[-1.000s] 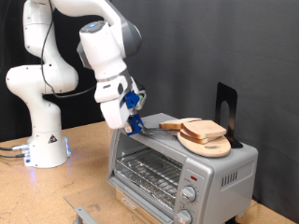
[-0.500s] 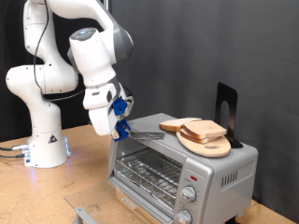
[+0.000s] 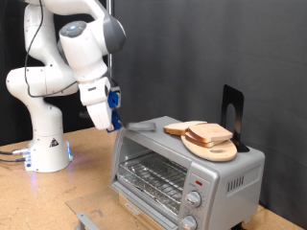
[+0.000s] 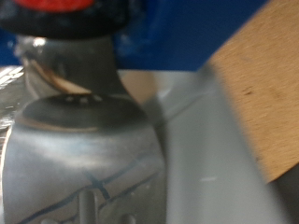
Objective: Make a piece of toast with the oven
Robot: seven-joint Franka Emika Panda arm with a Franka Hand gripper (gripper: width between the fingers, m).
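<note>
A Franka arm's end effector hangs above the desk just off the exterior view's left end of the oven, gripping the handle of a grey spatula whose blade lies on the oven's top. Farther right, one slice of bread rests on that top, leaning against a round wooden board with two more on it. The oven's glass door is open.

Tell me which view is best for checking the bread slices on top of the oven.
Exterior view. Bread slices lie on the oven top toward the exterior view's right, two on the round wooden board, unobstructed. The gripper hangs off the oven's left edge. Wrist view shows mostly blurred close-up metal, no bread.
</note>
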